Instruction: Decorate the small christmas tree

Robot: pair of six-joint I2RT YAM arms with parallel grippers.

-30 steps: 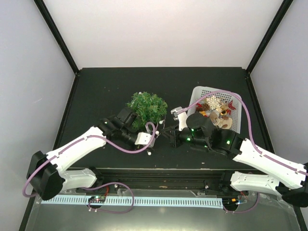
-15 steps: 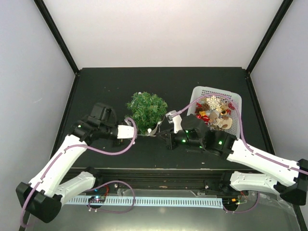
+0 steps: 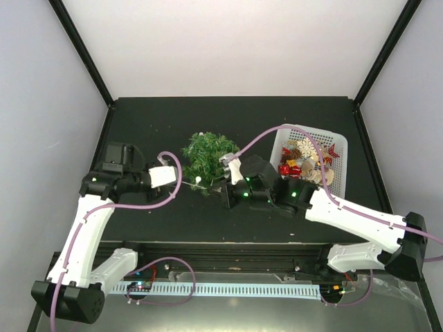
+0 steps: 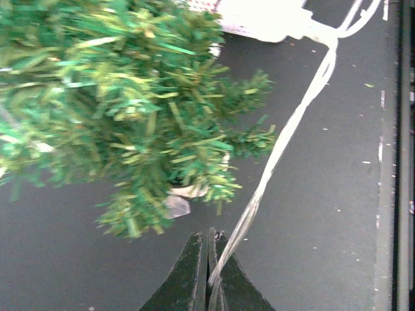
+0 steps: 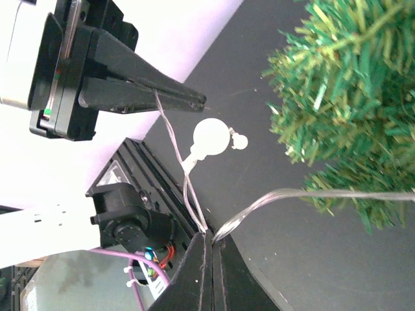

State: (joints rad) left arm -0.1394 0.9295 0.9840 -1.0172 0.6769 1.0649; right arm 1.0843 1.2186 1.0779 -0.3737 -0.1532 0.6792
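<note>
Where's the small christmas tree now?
Top view: small christmas tree, middle of table, left of white basket; left hand and right hand pinch a light string at its near side.

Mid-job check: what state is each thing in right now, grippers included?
small christmas tree, standing, no ornaments visible on it.
light string, stretched between the grippers, passing beside the tree.
left gripper, shut on the light string.
right gripper, shut on the light string.
basket, holding ornaments.
</note>
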